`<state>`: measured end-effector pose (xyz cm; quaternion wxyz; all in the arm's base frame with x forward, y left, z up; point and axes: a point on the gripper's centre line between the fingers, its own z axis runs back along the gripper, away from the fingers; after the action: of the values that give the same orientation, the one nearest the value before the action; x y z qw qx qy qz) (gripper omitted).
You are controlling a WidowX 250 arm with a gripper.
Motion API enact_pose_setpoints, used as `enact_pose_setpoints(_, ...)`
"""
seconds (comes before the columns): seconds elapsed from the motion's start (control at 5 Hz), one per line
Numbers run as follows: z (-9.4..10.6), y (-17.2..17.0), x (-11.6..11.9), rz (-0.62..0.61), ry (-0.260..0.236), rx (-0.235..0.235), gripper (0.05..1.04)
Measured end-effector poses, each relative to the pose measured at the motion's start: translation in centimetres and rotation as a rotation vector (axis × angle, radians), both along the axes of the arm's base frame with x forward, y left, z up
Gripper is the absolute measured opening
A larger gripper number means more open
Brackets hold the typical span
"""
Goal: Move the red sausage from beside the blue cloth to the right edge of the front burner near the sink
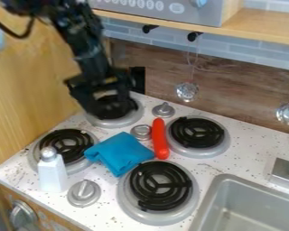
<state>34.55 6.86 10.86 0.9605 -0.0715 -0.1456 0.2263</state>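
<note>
Camera view: the speckled white stovetop [102, 171] spreads widest, with the gray sink [255, 186] at lower right. My gripper [109, 99] hangs at upper left, its fingers spread wide over the back-left burner [119, 111], the thing nearest me. I see three more black-coiled burners [160, 186] nearer the camera. A folded blue cloth [121, 152] lies among them, a white bottle [52, 173] stands at lower left, and a long red object [160, 139] rests between the cloth and the back-right burner [197, 132]. A round silver knob [84, 193] sits right of the bottle.
</note>
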Motion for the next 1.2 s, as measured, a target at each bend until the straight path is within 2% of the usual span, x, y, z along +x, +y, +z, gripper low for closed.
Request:
enact_pose_setpoints(0.2, -2.0, -0.4, 1.4, -0.019, 0.035, 0.036, 1.005)
enact_pose_setpoints(0.6, -4.0, -1.2, 1.9, -0.047, 0.084, 0.111, 1.005)
enact_pose_setpoints(0.8, -5.1, -1.8, 1.6, -0.055, 0.133, 0.120, 1.005)
enact_pose_setpoints(1.0, -5.3, -2.0, 1.6, -0.045, 0.136, 0.117, 1.005)
enact_pose_setpoints(1.2, -6.3, -1.9, 1.8, -0.031, 0.161, 0.118, 1.005)
